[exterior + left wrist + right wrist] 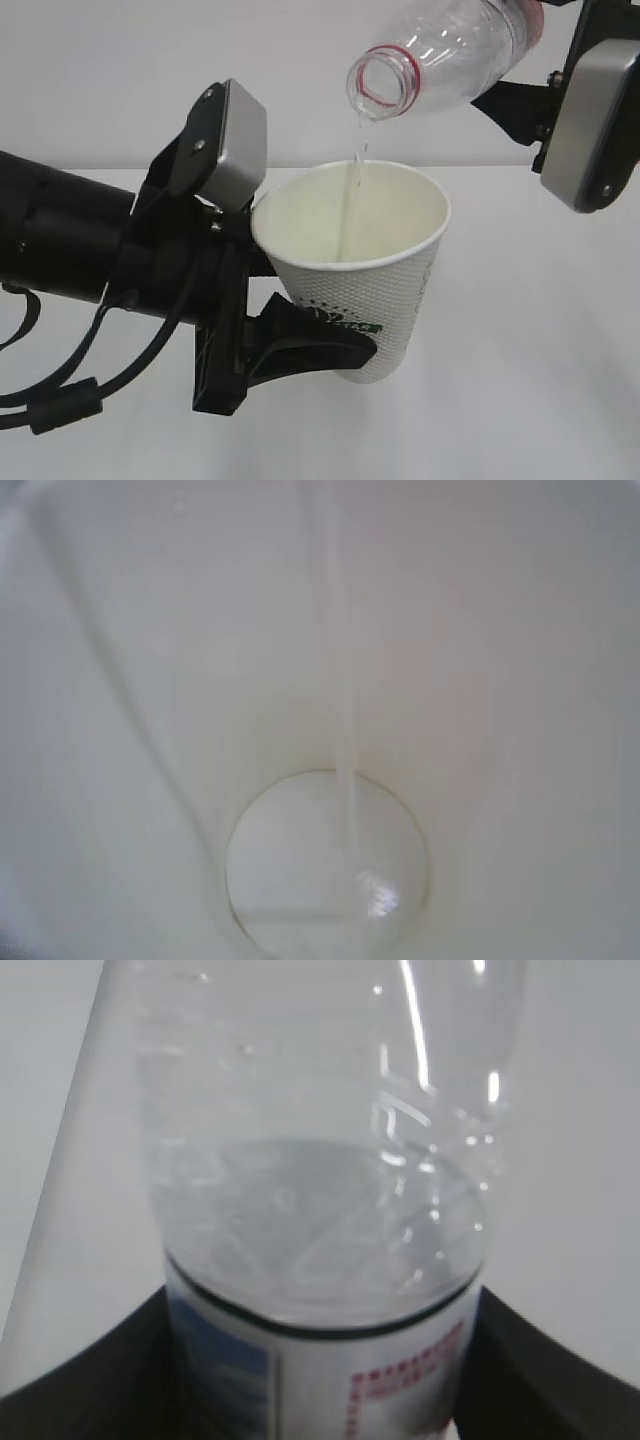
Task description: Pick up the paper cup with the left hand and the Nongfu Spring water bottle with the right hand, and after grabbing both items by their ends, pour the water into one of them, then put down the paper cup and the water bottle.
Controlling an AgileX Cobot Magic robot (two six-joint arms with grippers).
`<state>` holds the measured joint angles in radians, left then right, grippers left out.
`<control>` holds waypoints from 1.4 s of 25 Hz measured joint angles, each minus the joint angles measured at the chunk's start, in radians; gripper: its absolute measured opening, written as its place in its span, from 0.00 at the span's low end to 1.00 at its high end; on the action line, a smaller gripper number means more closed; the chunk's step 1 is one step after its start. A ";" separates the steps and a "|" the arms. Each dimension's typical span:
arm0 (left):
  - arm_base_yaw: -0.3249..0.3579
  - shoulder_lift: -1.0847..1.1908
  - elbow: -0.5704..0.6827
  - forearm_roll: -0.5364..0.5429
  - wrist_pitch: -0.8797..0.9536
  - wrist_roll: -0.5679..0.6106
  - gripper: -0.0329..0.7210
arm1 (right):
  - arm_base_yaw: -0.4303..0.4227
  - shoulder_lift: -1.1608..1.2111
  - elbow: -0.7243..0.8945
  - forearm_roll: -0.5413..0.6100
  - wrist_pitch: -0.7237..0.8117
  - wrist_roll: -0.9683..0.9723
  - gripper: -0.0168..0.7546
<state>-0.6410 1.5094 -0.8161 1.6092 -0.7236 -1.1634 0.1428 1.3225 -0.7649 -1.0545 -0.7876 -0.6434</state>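
Note:
The white dimpled paper cup (360, 270) is held off the table, tilted a little, with my left gripper (345, 345) shut on its lower end. Above it the clear Nongfu Spring water bottle (450, 50) lies tipped, its red-ringed open mouth (385, 85) pointing down-left over the rim. A thin stream of water (352, 185) runs into the cup. The left wrist view shows only the cup's cream inside (150, 730), with water (345, 740) landing on the round bottom. My right gripper (320, 1395) is shut on the bottle (320, 1110) at its label, dark fingers (90, 1380) on either side.
A white tabletop (560, 380) lies below both arms, with a plain white wall behind. Black cables (60, 400) hang under the left arm at the lower left.

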 joint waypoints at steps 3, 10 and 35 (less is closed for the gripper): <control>0.000 0.000 0.000 0.000 0.000 0.000 0.70 | 0.000 0.000 0.000 0.000 0.000 0.000 0.69; 0.000 0.000 0.000 0.000 0.009 0.000 0.70 | 0.000 0.000 0.000 0.000 0.000 0.000 0.69; 0.000 0.000 0.000 0.000 0.016 0.000 0.70 | 0.000 0.000 0.000 0.000 -0.002 -0.024 0.69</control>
<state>-0.6410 1.5094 -0.8161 1.6092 -0.7071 -1.1634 0.1428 1.3225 -0.7649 -1.0545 -0.7897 -0.6676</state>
